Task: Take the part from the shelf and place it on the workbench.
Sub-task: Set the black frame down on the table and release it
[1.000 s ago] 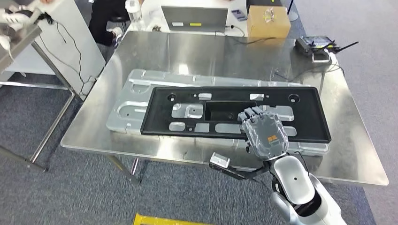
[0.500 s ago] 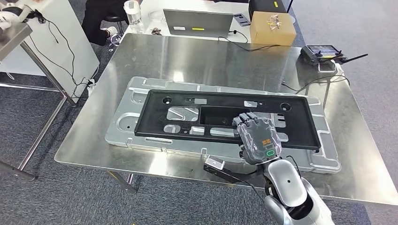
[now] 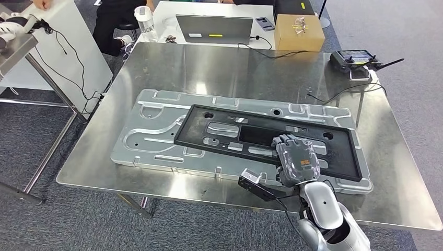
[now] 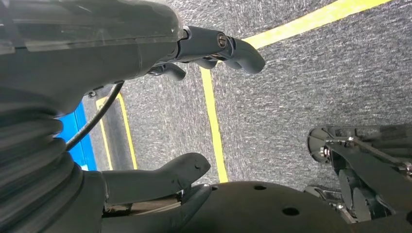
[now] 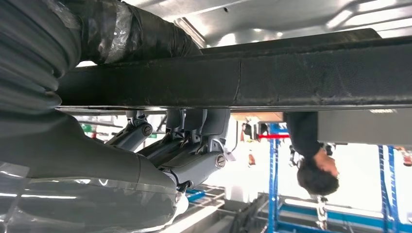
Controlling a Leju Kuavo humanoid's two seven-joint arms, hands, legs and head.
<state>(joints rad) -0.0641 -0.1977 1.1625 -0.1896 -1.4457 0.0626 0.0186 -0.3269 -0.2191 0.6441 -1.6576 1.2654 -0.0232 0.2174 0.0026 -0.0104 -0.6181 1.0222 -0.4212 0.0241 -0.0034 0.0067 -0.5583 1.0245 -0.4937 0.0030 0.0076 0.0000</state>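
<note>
Head view: the right hand (image 3: 296,159) grips the near edge of the black plastic frame (image 3: 261,137), steadying it flat over the grey metal panel (image 3: 151,138) on the steel workbench (image 3: 235,68); the left hand (image 4: 160,63) hangs empty, fingers apart.

The silver right hand (image 3: 296,161) covers part of the near rim of the long black plastic panel (image 3: 230,133), so in the head view its fingertips are hidden beneath its own back. In the right wrist view the panel's black edge (image 5: 272,77) runs out past the picture's edge, and the person (image 5: 313,155) behind it is cut by the panel. The grey embossed metal plate (image 3: 151,141) is partly hidden under the panel. The grey left hand (image 4: 160,179) seems empty, though its palm is hidden.
</note>
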